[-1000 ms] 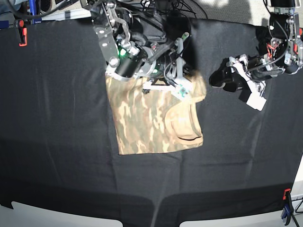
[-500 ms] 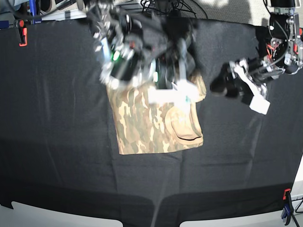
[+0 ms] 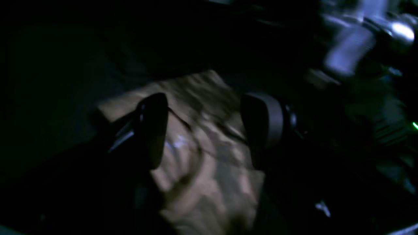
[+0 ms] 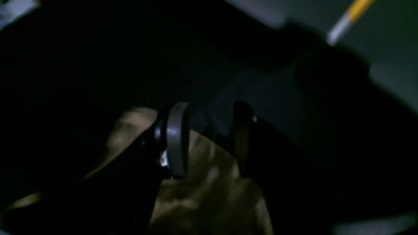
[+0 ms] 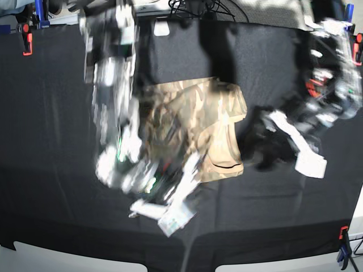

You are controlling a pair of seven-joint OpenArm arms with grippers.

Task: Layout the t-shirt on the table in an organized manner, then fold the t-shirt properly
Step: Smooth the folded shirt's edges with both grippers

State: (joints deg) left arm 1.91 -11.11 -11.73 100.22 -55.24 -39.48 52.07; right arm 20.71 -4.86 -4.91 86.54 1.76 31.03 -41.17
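Note:
The camouflage t-shirt [image 5: 195, 116] lies folded in a compact block on the black table [image 5: 57, 113], its tan neckline [image 5: 224, 153] toward the right. My right gripper [image 5: 170, 207] is badly blurred by motion, at the shirt's near left corner. In the right wrist view the right gripper [image 4: 209, 140] is open, nothing between its fingers [image 4: 176, 140], and the t-shirt [image 4: 209, 192] is below. My left gripper [image 5: 262, 144] hovers just right of the shirt. In the left wrist view the left gripper [image 3: 207, 130] is part open above the t-shirt [image 3: 202, 163].
An orange clamp [image 5: 25, 39] and a blue clamp [image 5: 38, 11] grip the far left corner, and another clamp [image 5: 342, 238] sits at the near right. The table's white front edge [image 5: 57, 255] runs along the bottom. Cables [image 5: 193, 8] hang at the back.
The right gripper opened and let go of the shirt's far edge, then swung fast toward the near left. The left arm rose and moved nearer. The shirt's far part is now uncovered.

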